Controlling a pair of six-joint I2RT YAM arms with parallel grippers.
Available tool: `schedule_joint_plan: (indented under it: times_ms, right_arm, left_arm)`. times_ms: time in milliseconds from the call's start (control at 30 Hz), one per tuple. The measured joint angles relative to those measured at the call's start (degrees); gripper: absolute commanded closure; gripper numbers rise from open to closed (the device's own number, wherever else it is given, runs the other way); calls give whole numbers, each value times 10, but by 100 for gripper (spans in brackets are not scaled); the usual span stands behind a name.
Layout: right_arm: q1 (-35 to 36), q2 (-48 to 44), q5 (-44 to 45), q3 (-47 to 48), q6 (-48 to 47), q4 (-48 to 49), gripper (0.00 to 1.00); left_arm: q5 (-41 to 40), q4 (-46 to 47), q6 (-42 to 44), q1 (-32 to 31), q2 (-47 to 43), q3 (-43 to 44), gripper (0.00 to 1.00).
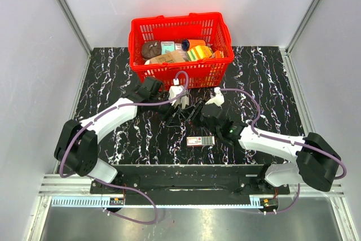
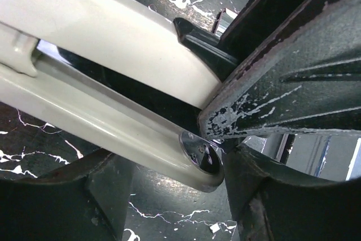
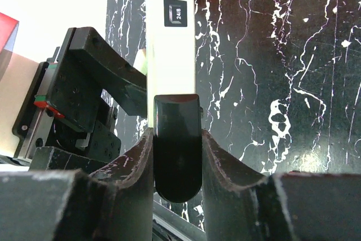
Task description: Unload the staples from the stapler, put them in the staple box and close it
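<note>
The pale stapler (image 1: pixel 189 112) is held between both grippers just in front of the basket. In the left wrist view the stapler (image 2: pixel 113 55) is hinged open, its top arm lifted off its base. My left gripper (image 2: pixel 175 165) has its jaws around the base's front end, touching it on both sides. My right gripper (image 3: pixel 177 156) is shut on the black front end of the top arm (image 3: pixel 172 43), which is marked 50 and 24/6. The right fingers (image 2: pixel 282 71) come in from the upper right in the left wrist view. No staples show.
A red basket (image 1: pixel 134 49) full of items stands right behind the grippers. A small flat red-and-white box (image 1: pixel 201 140) lies on the black marble table just near of the right gripper. The left gripper's body (image 3: pixel 84 83) sits close on the stapler's left.
</note>
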Motion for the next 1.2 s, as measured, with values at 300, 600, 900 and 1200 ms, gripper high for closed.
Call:
schedule_joint_plan:
  times_ms: [300, 600, 900, 1200]
  right_arm:
    - [-1, 9, 9, -14, -1, 19, 100]
    - [4, 9, -5, -18, -10, 28, 100]
    - [-19, 9, -49, -18, -49, 28, 100]
    - [-109, -5, -165, -29, -138, 11, 100]
  left_arm:
    - [-13, -10, 15, 0, -1, -4, 81]
    - [-68, -4, 15, 17, 0, -8, 97]
    - [-125, 5, 32, 19, 0, -8, 100]
    - [-221, 68, 128, 18, 17, -11, 100]
